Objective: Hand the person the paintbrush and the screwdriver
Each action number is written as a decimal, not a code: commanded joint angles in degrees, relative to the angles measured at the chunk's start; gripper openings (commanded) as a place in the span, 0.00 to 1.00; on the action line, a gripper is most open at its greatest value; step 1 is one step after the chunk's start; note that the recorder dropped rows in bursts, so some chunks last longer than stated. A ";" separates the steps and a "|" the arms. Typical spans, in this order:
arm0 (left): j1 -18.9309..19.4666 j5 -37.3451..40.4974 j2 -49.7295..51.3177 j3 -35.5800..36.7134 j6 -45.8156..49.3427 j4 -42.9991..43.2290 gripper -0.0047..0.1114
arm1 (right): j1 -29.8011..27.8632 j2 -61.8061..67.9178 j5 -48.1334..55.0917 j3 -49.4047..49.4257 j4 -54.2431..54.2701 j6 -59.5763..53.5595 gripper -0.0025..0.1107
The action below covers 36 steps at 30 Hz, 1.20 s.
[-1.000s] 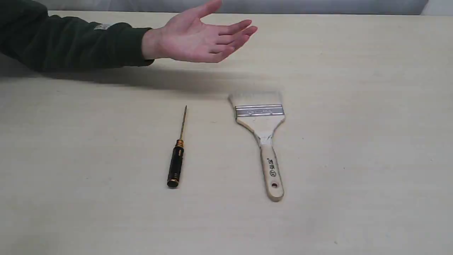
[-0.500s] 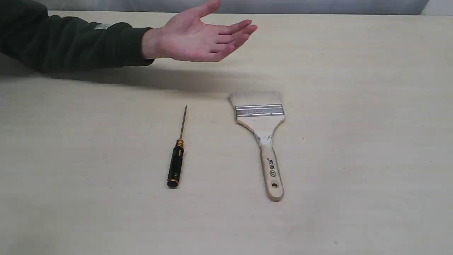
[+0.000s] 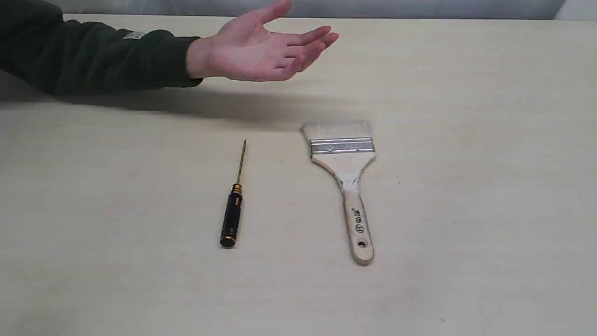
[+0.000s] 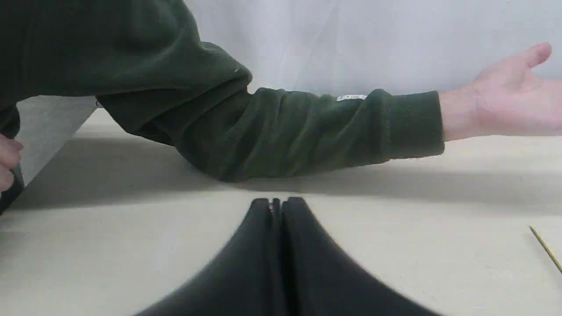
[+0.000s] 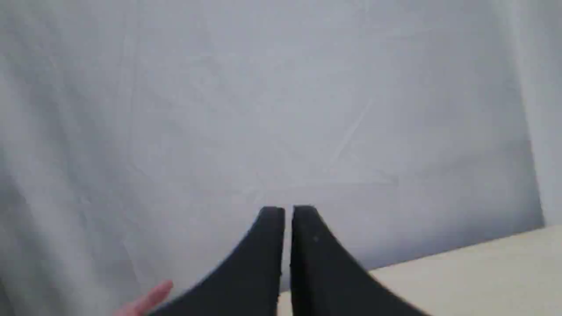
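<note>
on the table point(image 3: 480, 242) lie knurled screwdriver point(image 3: 232, 218), flat wooden paintbrush point(image 3: 346, 161); left gripper point(image 4: 277, 202) and right gripper point(image 5: 288, 210) closed, empty.

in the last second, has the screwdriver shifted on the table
No. The screwdriver lies where it was: its tip stays level with the top edge of the ferrule on the paintbrush, with the same gap between them.

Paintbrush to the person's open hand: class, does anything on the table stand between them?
Nothing visible does. The paintbrush lies flat, bristles toward the person's hand, which hovers open above the far side of the table; only bare surface shows between them. The screwdriver lies apart beside it, off that path.
</note>
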 commanded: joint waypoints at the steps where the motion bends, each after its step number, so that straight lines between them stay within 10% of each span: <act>1: -0.37 -0.51 -0.14 0.12 -0.12 -0.16 0.04 | -0.03 1.90 3.30 -6.26 0.13 -0.30 0.06; 26: -0.37 -0.66 -0.14 0.12 -0.12 -0.04 0.04 | 0.09 59.19 31.57 -45.85 23.93 -35.23 0.06; 36: -0.37 -0.47 -0.14 0.12 -0.12 -0.28 0.04 | 14.64 77.89 27.10 -50.23 14.60 -30.83 0.06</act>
